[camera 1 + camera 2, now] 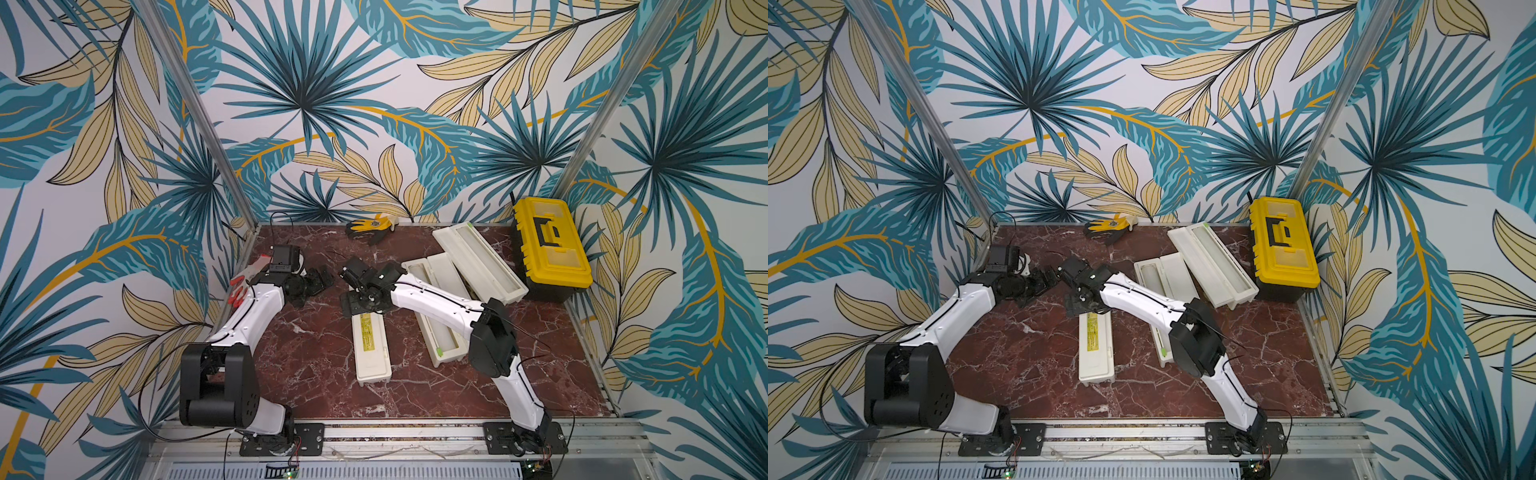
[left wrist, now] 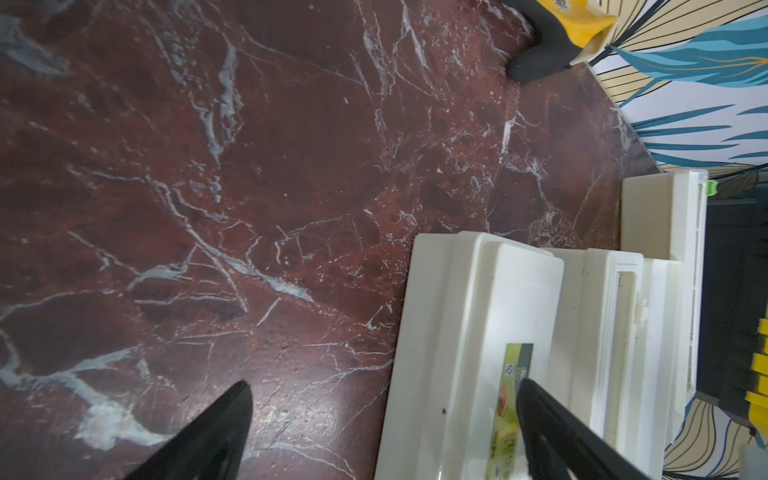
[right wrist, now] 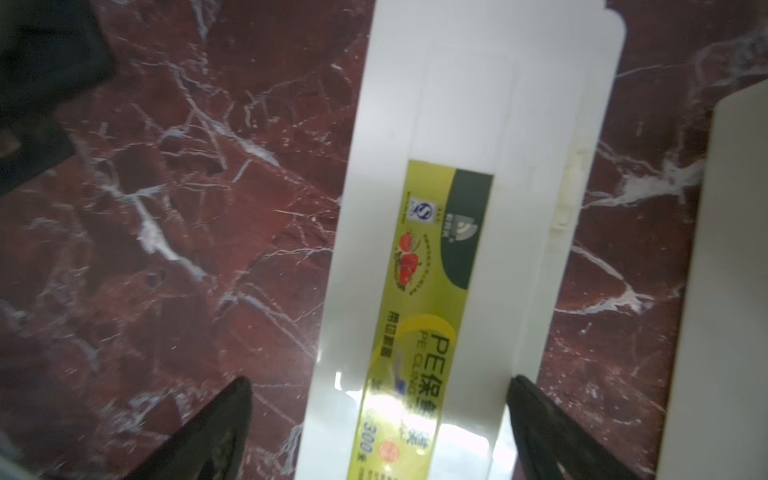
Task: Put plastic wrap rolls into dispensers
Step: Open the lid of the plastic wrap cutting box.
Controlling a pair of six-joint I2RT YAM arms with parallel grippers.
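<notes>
Three long cream-white plastic dispensers (image 1: 371, 353) on red marble worktop (image 1: 311, 374); two open ones (image 1: 467, 270) apparently hold white plastic wrap rolls (image 1: 492, 258). Right gripper (image 3: 380, 386) jaws wide, straddling shut lid, gripping nothing, likely to press it. Left gripper (image 2: 384, 384) jaws wide, empty, moving, clear of the dispensers.

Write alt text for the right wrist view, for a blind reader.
A closed cream-white plastic dispenser box with a yellow-green label strip lies on the dark red marble tabletop, running between the black fingers of the open right claw. The edge of another cream-white box shows beside it.
</notes>
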